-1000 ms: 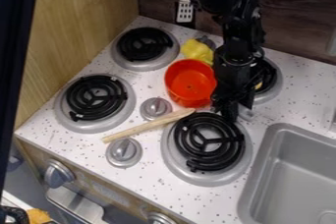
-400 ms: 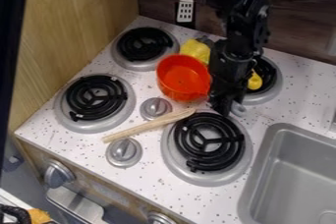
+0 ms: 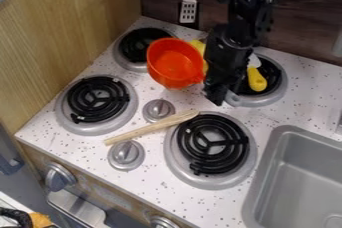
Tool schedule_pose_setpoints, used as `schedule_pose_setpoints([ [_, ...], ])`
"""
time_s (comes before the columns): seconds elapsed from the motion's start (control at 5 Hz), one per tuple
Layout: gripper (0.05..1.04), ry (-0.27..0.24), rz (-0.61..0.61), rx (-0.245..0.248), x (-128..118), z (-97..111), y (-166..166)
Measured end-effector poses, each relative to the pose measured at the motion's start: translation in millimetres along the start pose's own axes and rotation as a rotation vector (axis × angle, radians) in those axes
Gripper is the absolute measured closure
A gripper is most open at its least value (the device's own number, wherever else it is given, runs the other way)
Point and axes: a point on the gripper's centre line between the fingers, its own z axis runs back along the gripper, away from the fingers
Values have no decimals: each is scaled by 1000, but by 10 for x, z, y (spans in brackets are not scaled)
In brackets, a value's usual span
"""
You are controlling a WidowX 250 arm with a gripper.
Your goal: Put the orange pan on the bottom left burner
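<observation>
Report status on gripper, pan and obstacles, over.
Gripper holding orange pan by its handle side. Pan not yet on bottom left burner. Wooden stick lies between two knobs, off that burner.

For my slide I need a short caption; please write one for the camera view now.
Robot pincer beside the orange pan, wooden stick below.

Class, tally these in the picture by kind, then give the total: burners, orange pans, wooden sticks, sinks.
Burners: 4 (far left, near left, far right, near right)
Orange pans: 1
Wooden sticks: 1
Sinks: 1
Total: 7
</observation>
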Motion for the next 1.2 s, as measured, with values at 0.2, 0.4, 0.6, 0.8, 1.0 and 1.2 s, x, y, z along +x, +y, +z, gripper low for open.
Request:
schedule_pose_setpoints([
  [0.2,707,-12,59,22,269,82,276],
  [0.4,707,10,75,26,491,69,503],
  [0.6,707,40,82,31,646,-29,744],
  [0.8,707,101,59,25,788,-132,904],
  [1.0,707,151,30,15,857,-172,955],
  [1.2,707,185,28,15,893,-262,1029],
])
